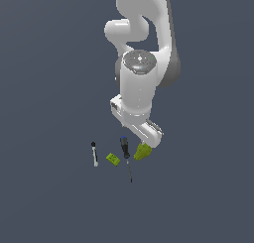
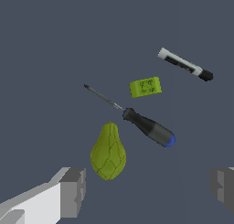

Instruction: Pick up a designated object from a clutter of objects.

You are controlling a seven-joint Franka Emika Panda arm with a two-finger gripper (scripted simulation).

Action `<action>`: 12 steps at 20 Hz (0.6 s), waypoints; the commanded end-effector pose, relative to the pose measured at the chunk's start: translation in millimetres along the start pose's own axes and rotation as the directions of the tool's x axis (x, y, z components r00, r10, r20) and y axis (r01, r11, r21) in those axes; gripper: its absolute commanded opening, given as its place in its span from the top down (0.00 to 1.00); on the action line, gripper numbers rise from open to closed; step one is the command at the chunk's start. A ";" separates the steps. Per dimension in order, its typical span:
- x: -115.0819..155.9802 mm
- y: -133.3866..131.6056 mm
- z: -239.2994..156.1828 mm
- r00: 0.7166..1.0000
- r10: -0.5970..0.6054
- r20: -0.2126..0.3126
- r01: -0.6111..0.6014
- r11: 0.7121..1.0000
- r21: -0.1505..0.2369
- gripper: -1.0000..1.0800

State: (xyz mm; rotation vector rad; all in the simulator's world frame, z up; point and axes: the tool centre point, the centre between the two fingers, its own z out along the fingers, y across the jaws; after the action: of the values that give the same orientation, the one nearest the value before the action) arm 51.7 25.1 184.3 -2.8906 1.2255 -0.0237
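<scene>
In the exterior view, going from left to right, I see a thin white stick with a black end point(image 1: 94, 154), then a small flat lime-green rectangular brick point(image 1: 112, 159), then a dark-handled screwdriver with a blue tip point(image 1: 125, 151) and a thin metal shaft, and finally the yellow-green pear-shaped lump point(image 1: 142, 151), my target. All lie near each other on a plain slate-grey floor point(image 1: 44, 197). The pear sits just beside the screwdriver, on the exterior view's right, directly under my white arm's gripper point(image 1: 147, 144).

In the wrist view my gripper point(image 2: 148, 189) has its jaws spread wide, holding nothing. One grey finger point(image 2: 73, 191) is near the pear's point(image 2: 108, 153) fat end; the pear is off centre between the fingers.

I judge the pear light and rigid, with a smooth curved skin that could slip. I would centre first, then close across its widest belly, not the tapering neck.
</scene>
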 end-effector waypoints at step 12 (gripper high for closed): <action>-22.6 -23.9 64.4 0.958 0.287 0.008 -0.287 0.958 -0.007 0.04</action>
State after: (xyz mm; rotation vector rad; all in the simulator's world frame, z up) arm 54.1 54.6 126.1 -2.7067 1.5912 -0.0074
